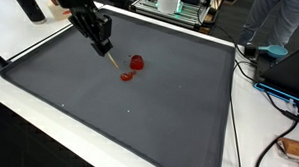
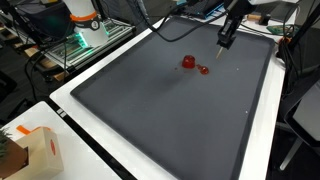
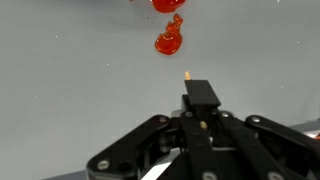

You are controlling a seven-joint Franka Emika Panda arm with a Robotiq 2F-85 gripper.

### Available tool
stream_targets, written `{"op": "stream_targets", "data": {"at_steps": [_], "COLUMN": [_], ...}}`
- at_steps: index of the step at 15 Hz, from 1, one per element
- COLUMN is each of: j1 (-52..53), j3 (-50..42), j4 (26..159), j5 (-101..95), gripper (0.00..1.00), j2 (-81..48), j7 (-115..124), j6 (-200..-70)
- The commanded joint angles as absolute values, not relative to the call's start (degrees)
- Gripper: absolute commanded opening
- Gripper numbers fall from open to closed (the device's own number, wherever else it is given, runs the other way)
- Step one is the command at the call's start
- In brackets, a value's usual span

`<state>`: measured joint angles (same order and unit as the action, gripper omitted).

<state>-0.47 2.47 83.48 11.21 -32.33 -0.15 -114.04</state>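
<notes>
The gripper [image 1: 102,46] is pressed together on a thin pale wooden stick [image 1: 109,59]. The wrist view shows both fingers closed against the stick, whose pale tip juts out ahead of them. The stick slants down toward a dark grey mat with a raised black rim [image 1: 138,123] that covers most of a white table [image 1: 24,107].

Two red things lie near the middle of the mat. One is a flat, irregular red blob [image 1: 128,77], and just beside it is a small rounded red lump [image 1: 137,62]. In the wrist view the blob [image 3: 168,42] sits a little ahead of the tip and to one side, apart from it, with the lump [image 3: 168,5] beyond it and cut off by the top edge. In an exterior view the tip hangs near the blob [image 2: 204,70], and it is held clear of the mat.

The work in hand looks like bringing the stick's tip onto the lump. To do that well:

- **Aim first:** shift sideways until the tip lines up with the lump in the wrist view, then go forward.
- **Lower slowly:** a thin stick held at a slant can bend, or slide in the grip, if it is driven hard into the mat.
- **Hold the slant steady:** the tip then leads and the fingers stay clear of the surface.
- **Use light contact:** both red things look small and loose, so a quick push could send the lump skidding
</notes>
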Motion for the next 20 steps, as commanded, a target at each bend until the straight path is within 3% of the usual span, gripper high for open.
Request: {"op": "stream_targets", "data": {"at_steps": [1,16,17,20], "j1": [1.4,1.6,1.6,1.6], "j3": [1.3,2.3,2.2,2.3], "j4": [86.1,85.9,84.3,84.3], "j5": [7.2,5.9,6.4,6.4], "gripper": [0.03,0.03,0.13,0.13], "j2": [-30.3,-29.3,-30.7,-30.5], "j7": [2.3,0.8,1.6,1.2], "j6": [-113.4,-105.1,-106.2,-105.8]}}
